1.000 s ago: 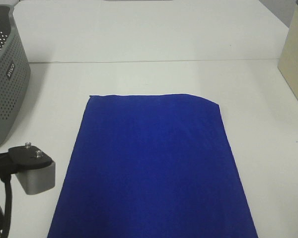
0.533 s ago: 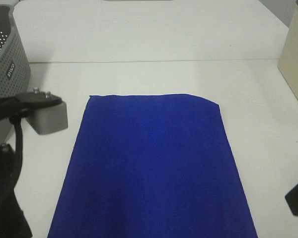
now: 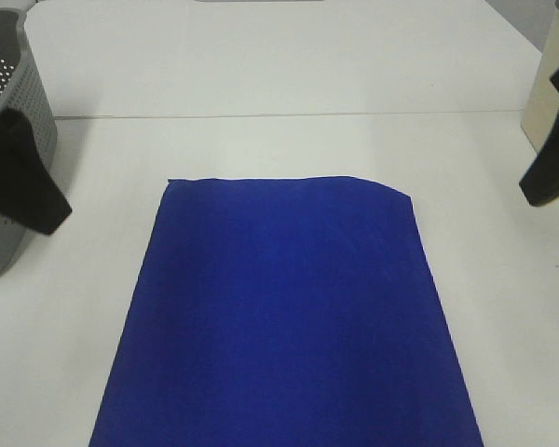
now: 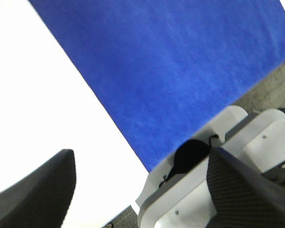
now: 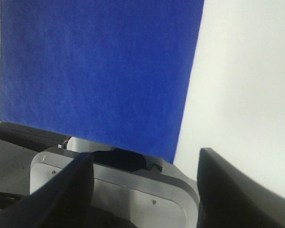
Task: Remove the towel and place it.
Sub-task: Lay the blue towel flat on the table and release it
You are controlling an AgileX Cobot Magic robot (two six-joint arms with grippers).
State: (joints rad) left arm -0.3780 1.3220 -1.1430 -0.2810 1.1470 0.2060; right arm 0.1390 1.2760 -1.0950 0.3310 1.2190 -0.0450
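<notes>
**Blue towel flat on the tabletop, both tools spread and empty**

The towel (image 3: 284, 317) lies spread flat in the middle of the white tabletop (image 3: 289, 140). Its near end runs out of the high view at the bottom. In the wrist views that near edge reaches the tabletop's near rim, with the pale robot base (image 5: 118, 190) showing past it.

The left tool (image 4: 140, 159) is raised over the towel's left edge. Its dark fingers (image 4: 33, 194) stand wide apart with nothing between them. The right tool (image 5: 145, 159) is raised over the towel's right edge, its fingers (image 5: 237, 190) also spread and empty. Neither touches the cloth.

Farther back, the left arm (image 3: 23, 182) shows as a dark shape at the left border and the right arm (image 3: 550, 158) as another at the right border, both well apart from the towel. The towel's far edge is straight, except that its far right corner slants off. A grey perforated basket (image 3: 9, 112) stands at the far left, partly behind the left arm. A beige box (image 3: 554, 102) stands at the far right.
</notes>
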